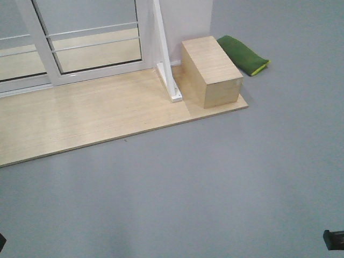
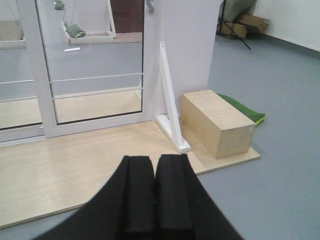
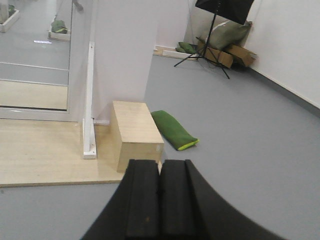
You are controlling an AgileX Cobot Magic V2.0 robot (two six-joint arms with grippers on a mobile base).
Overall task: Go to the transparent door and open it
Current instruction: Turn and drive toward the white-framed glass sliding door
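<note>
- The left claw (image 2: 155, 167) has its pads pressed together on nothing. The right claw (image 3: 160, 170) is likewise closed and empty.
- The transparent door (image 2: 95, 55) stands upright ahead and to the left of both claws, at the far edge of a pale wooden platform (image 2: 60, 175) and well apart from either.
- Only the lower tip of its grey handle (image 2: 149, 6) shows, on the right stile; its long axis probably runs vertically.
- The left arm looks nearer. The base likely must close in leftward, clear of the wooden box (image 2: 220, 122).
</note>
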